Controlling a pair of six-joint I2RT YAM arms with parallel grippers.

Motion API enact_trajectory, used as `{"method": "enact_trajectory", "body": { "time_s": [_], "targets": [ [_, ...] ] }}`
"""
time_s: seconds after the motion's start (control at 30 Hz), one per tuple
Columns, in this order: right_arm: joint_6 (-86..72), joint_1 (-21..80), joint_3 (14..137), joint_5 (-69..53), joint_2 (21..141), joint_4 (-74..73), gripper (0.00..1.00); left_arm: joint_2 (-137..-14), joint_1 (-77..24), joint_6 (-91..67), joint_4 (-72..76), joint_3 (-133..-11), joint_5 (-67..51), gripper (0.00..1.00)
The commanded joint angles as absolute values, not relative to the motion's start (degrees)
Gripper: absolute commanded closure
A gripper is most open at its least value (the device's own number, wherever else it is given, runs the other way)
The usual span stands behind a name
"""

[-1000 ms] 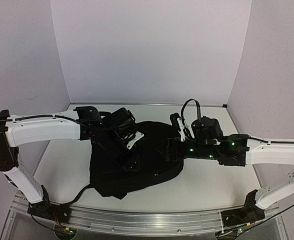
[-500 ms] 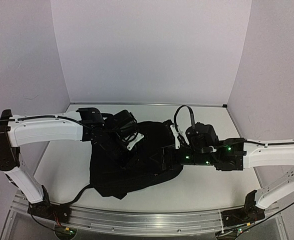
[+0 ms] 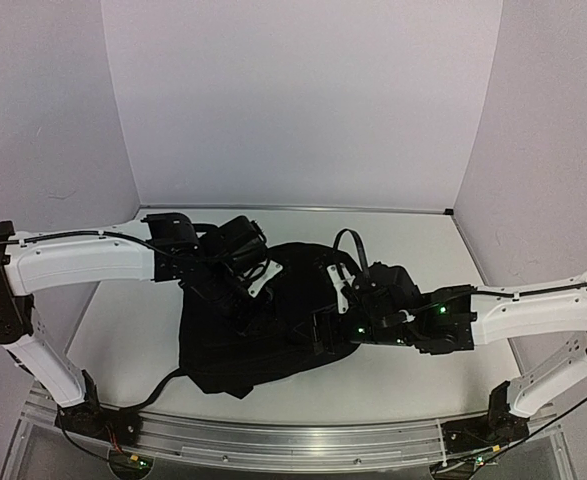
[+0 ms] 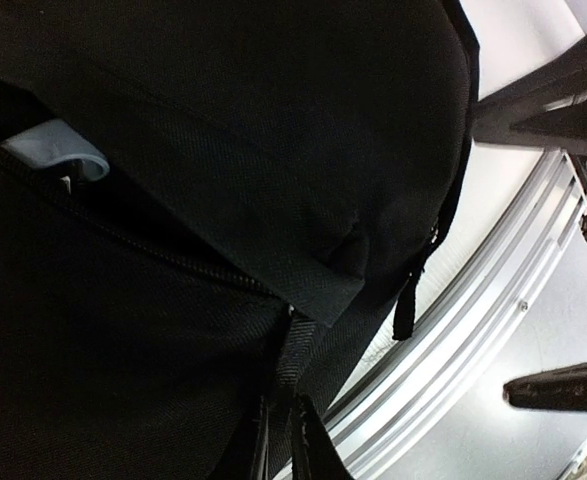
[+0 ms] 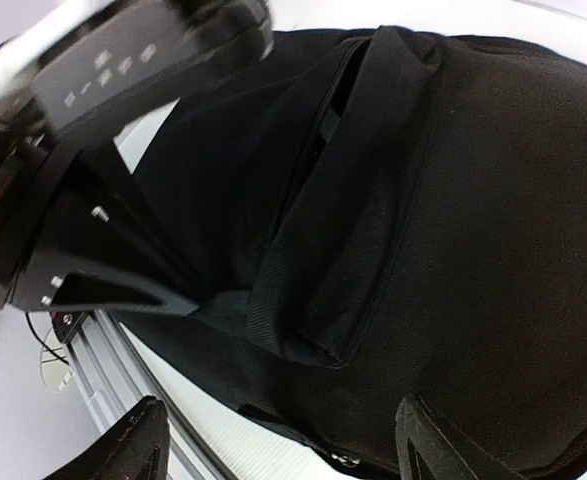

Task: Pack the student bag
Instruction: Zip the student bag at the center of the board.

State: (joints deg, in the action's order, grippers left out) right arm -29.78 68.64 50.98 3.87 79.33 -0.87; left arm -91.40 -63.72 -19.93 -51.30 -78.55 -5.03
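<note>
right gripper (image 5: 283,440) is coming further over student bag (image 5: 453,200), wide, empty; left gripper (image 4: 281,445) is pinching webbing (image 4: 291,360) between its tips; keep it taut

The bag (image 3: 273,345) is black all over with a fine woven grain, its zip (image 4: 173,255) black and its ribbed webbing (image 4: 291,370) black; a pale blue-grey piece (image 4: 58,150) shows in its slit. The left arm (image 3: 83,262) and right arm (image 3: 533,310) are white with black joints, the right dotted with green lights (image 3: 359,331). The table (image 3: 423,370) is off-white, the rail (image 3: 273,440) silver, the walls (image 3: 293,100) pale lilac
</note>
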Motion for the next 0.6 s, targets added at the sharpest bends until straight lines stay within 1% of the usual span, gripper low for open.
{"method": "enact_trajectory", "body": {
  "time_s": [0.0,0.1,0.13,0.23,0.37,0.57],
  "targets": [
    [-29.3,68.8,51.8,7.6,78.1,0.3,0.23,-89.6,-63.9,-20.0,-49.4,-78.0,-7.2,0.82],
    [-29.6,68.8,51.4,7.8,77.8,0.4,0.23,-89.8,-63.9,-20.0,-49.1,-78.1,-8.0,0.65],
    [-29.7,68.7,51.2,7.8,77.8,0.4,0.23,-89.9,-64.0,-20.0,-49.1,-78.1,-8.0,0.62],
    [-29.8,68.8,50.8,8.0,77.5,0.4,0.23,-90.7,-63.9,-19.9,-49.7,-78.1,-7.5,0.58],
    [-30.0,68.7,50.5,8.1,77.1,0.5,0.23,-92.1,-64.1,-19.8,-51.4,-78.7,-5.8,0.58],
    [-30.1,68.7,49.7,8.8,75.9,1.0,0.22,-93.8,-64.7,-19.5,-53.1,-80.0,-2.5,0.71]
  ]
}}
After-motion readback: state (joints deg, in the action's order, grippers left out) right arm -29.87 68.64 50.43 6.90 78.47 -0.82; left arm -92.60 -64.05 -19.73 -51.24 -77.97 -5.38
